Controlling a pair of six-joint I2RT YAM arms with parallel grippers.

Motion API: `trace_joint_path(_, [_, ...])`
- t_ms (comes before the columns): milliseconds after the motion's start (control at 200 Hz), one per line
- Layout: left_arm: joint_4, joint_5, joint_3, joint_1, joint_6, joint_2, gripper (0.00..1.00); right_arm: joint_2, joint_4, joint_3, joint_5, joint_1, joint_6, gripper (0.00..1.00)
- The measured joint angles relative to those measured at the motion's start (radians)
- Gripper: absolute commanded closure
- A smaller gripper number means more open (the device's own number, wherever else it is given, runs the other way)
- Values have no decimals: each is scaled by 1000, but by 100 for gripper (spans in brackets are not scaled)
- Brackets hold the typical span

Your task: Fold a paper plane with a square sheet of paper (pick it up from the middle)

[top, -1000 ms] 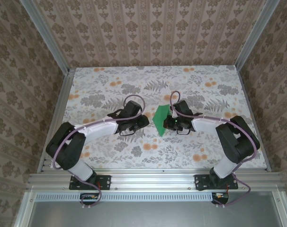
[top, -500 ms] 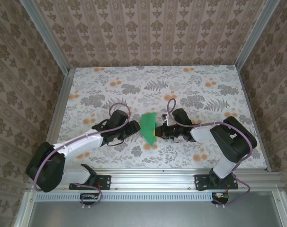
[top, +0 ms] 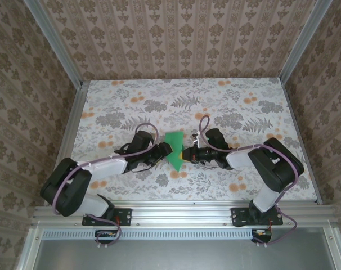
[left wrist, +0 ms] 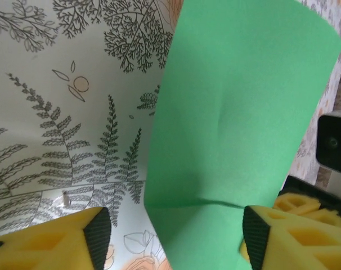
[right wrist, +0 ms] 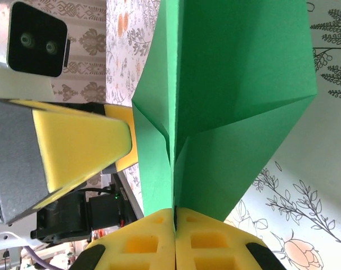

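Right gripper [right wrist: 175, 230]: pads pressed flat together on the square sheet of paper [right wrist: 238, 84], pinching it at its fold line. The crease runs straight out from the pad seam, away from the wrist. The sheet is already part-folded, with flaps spreading to both sides of that crease and a diagonal fold on the right flap.

Left gripper [left wrist: 176, 236]: jaws apart, nothing clamped. The lower edge of the sheet [left wrist: 243, 112] hangs in the gap, close to the gripper's right pad and well off the left pad. Can't tell whether it touches the right pad.

From above, the two grippers face each other mid-desk, left gripper [top: 162, 152] and right gripper [top: 188, 154], with the sheet [top: 173, 147] standing on edge between them, lifted rather than lying flat. Its long axis runs far-to-near, across the line joining the grippers.

Key relation: the sheet is dead ahead of the left gripper and inside its jaws, so that arm is placed to close on the free flap. It likely needs a small shift to centre the paper first.

In the way: the wrist camera housing [right wrist: 35, 36] sits near the right pads, so clearance is tight. Flowered desk [top: 243, 112] bare around them.
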Motion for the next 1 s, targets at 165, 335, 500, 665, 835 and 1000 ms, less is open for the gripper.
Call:
trace_joint_path(165, [49,23,4,18,-1,32,50,27,25,0,-24,0,10,92])
trace_joint_path(335, [74,29,9,22,3,42,63,56,29,0,-41,0,20,92])
trace_joint_path(500, [72,29,15,26,13,42,75,77,36,0,-47,0,23,91])
trace_joint_path(665, [33,17,31,24,35,46,93,92,36,0,-47,0,23,90])
trace_joint_path(835, [-60,-26,105,-17,69,61,100,93,-38,13,-39,0,-6,83])
trace_joint_path(1000, [-193,-135,199,-110,100,72,100,53,-289,70,46,0,-116,67])
